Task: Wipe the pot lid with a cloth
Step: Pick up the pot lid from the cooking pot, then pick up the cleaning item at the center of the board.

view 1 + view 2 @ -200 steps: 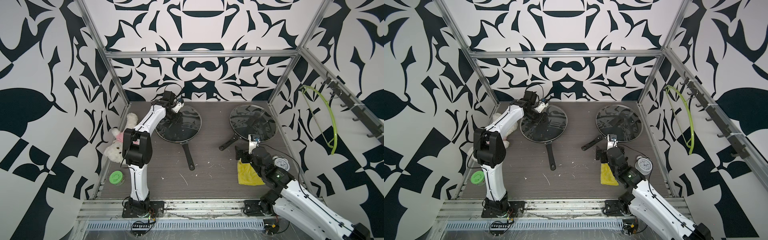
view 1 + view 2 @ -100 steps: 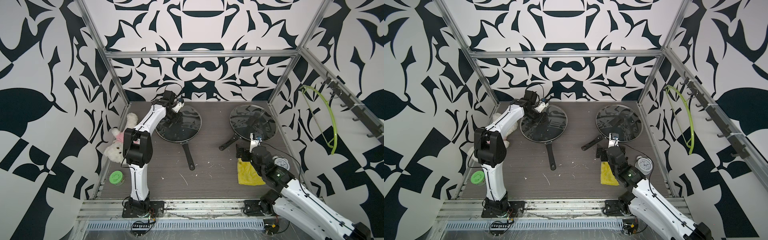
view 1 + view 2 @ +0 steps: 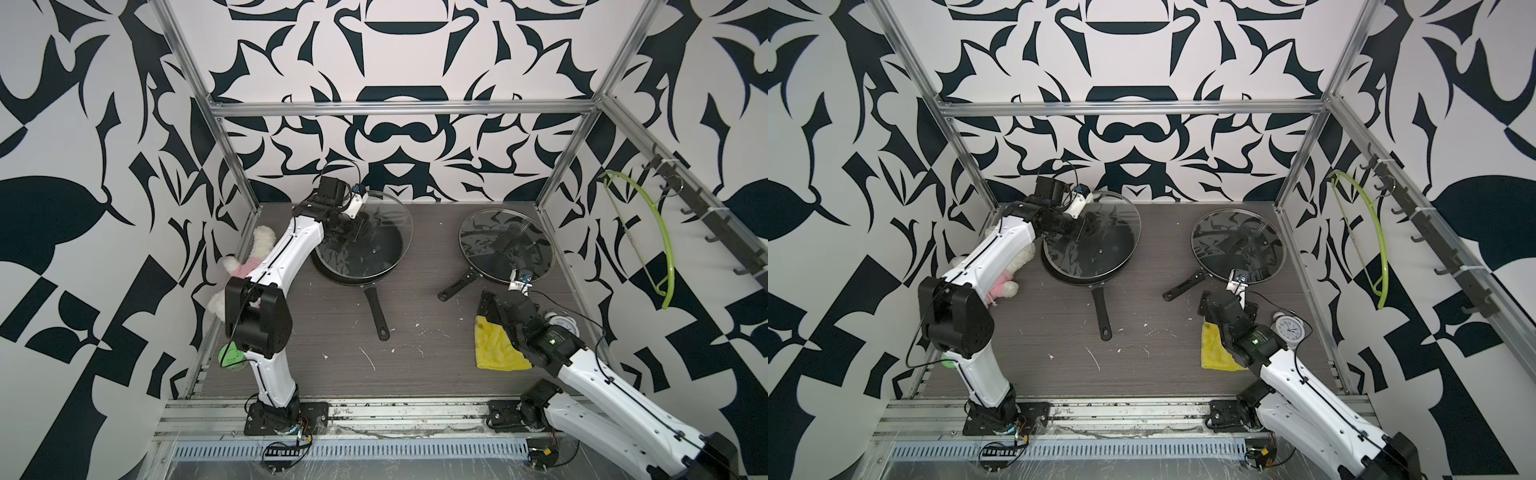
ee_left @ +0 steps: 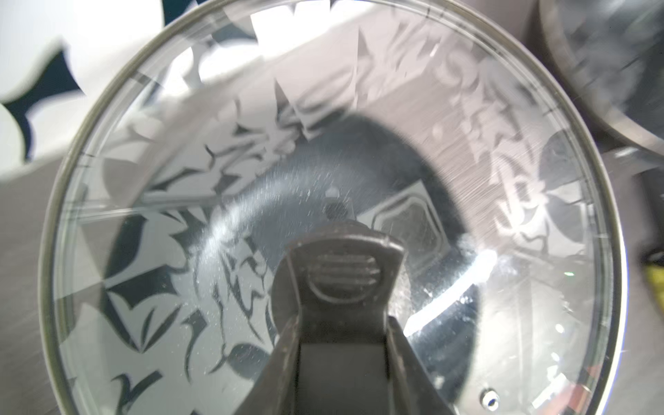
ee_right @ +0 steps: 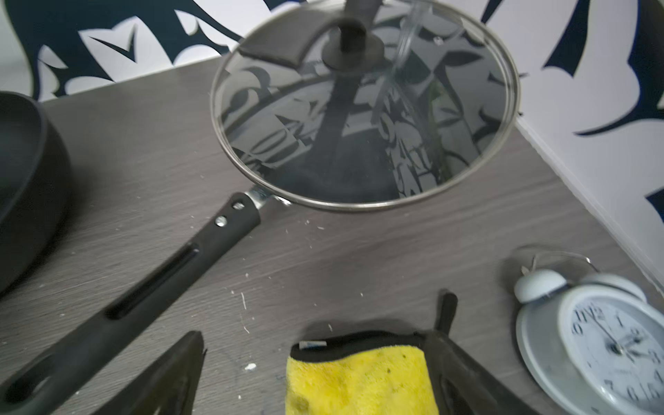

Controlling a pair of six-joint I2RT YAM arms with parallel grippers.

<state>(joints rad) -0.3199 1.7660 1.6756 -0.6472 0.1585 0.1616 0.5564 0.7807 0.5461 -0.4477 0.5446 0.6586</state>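
Note:
The pot lid [image 3: 386,220] [image 3: 1108,237] is round glass with a metal rim. It hangs tilted over a black frying pan [image 3: 357,272] at the back left. My left gripper [image 3: 356,227] [image 4: 343,359] is shut on the lid's black handle [image 4: 345,273]. The yellow cloth [image 3: 494,345] [image 3: 1214,349] [image 5: 359,381] lies flat at the front right, its black loop [image 5: 445,309] pointing away. My right gripper [image 3: 496,309] [image 5: 316,352] stands open over the cloth's far edge. One of its fingers is at the cloth's corner and the other stands apart on bare table.
A second pan with a glass lid [image 3: 505,245] [image 5: 363,118] sits at the back right, its handle [image 5: 143,298] reaching toward the front left. A white alarm clock [image 3: 561,326] [image 5: 603,341] stands right of the cloth. A plush toy [image 3: 257,257] and a green disc [image 3: 230,355] lie by the left wall.
The right gripper has shifted very slightly over the cloth. The left arm has lifted the lid off its pan and holds it tilted.

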